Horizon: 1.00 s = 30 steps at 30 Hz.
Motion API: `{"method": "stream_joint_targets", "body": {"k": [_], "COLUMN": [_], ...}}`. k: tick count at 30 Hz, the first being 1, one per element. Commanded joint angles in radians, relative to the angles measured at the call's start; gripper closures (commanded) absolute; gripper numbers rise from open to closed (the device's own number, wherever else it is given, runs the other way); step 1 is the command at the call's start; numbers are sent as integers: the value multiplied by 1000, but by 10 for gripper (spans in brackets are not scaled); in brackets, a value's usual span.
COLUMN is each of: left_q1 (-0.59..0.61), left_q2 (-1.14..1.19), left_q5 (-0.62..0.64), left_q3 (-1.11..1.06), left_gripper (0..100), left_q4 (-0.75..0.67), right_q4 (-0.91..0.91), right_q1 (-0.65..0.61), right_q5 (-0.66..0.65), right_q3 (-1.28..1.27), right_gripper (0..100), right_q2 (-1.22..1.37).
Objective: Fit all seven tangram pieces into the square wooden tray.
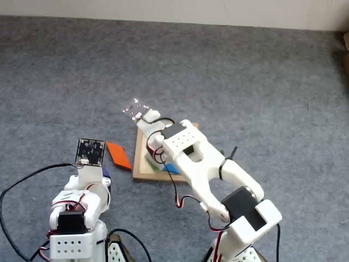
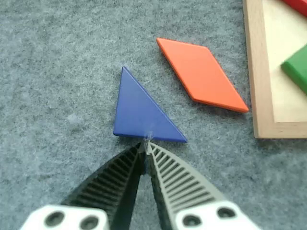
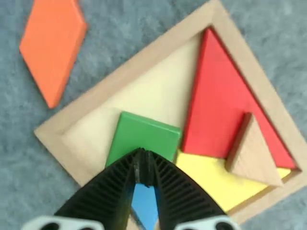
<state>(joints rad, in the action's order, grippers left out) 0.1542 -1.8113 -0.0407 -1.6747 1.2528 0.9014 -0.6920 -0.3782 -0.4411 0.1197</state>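
**Counting the pieces: five in the tray, two outside**

On the left, the left gripper [image 2: 145,143] is low over the grey carpet [image 1: 245,71] with its two fingers pressed together. Its tips meet at the near edge of the dark blue triangle [image 2: 139,112]. I cannot tell if they pinch this edge or only touch it. The triangle lies flat on the carpet. Just beside it, closer to the tray, lies the orange parallelogram [image 2: 201,74], also flat and apart from the wooden tray [image 3: 120,72].

Inside the tray I see the green square [image 3: 144,136], the large red triangle [image 3: 220,96] along one side, a yellow piece [image 3: 211,182] and a light blue piece [image 3: 144,203]. A plain wood triangle [image 3: 252,153] seems to rest partly on the red and the yellow pieces, so in my judgement it is not seated yet.

On the right, the right gripper [image 3: 143,155] hangs over the tray at the edge of the green square, with fingers closed and nothing clearly between them.

I judge the task more than half done. The two pieces on the carpet must go in, and a pale bare area of the tray floor waits for them.
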Motion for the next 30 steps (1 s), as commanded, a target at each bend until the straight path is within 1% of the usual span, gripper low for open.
{"method": "stream_joint_targets", "body": {"k": [1, 7, 11, 14, 16, 19, 24, 30], "left_q1": [10, 10, 10, 10, 10, 10, 10, 10], "left_q2": [-7, -7, -7, -7, -7, -7, -7, -7], "left_q5": [9, 9, 9, 9, 9, 9, 9, 9], "left_q3": [-21, -21, -21, -21, -21, -21, -21, -21], "left_gripper": [974, 974, 974, 974, 974, 974, 974, 974], "left_q4": [3, 3, 3, 3, 3, 3, 3, 3], "right_q4": [73, 108, 165, 229, 265, 260, 74, -194], "right_q1": [47, 110, 142, 145, 148, 151, 153, 183], "right_q5": [-61, -201, -244, -212, -152, -74, -6, -8], "right_q3": [-21, -21, -16, 64, 113, 153, 156, 61], "right_gripper": [992, 992, 992, 993, 993, 993, 993, 993], "right_q2": [-4, -4, -13, -50, -90, -145, -160, -127]}}
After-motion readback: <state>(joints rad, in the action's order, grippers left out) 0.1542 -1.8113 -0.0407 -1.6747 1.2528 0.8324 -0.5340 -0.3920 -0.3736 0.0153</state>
